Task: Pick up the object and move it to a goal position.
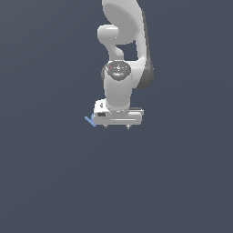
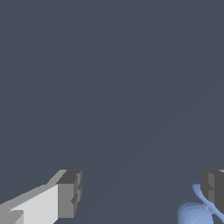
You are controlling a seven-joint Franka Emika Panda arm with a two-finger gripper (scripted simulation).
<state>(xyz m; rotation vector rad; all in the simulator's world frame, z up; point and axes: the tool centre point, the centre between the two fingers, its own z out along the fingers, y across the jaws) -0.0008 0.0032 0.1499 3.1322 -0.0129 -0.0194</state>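
Note:
The object (image 1: 89, 120) is a tiny light-blue piece that pokes out beside the gripper hand on the exterior view's left, mostly hidden behind the hand. In the wrist view the object (image 2: 194, 214) shows a round blob and a thin curved bar, right against one dark fingertip (image 2: 213, 189) and partly cut off by the frame edge. Whether it touches that finger I cannot tell. My gripper (image 1: 117, 126) points down with its fingers spread wide, open (image 2: 142, 194), and the gap between the pads holds only bare floor. The other fingertip (image 2: 70, 194) stands far from the object.
A flat dark blue-grey floor (image 1: 54, 182) fills both views. The white arm (image 1: 120, 54) rises above the gripper toward the top of the exterior view. No goal marker shows.

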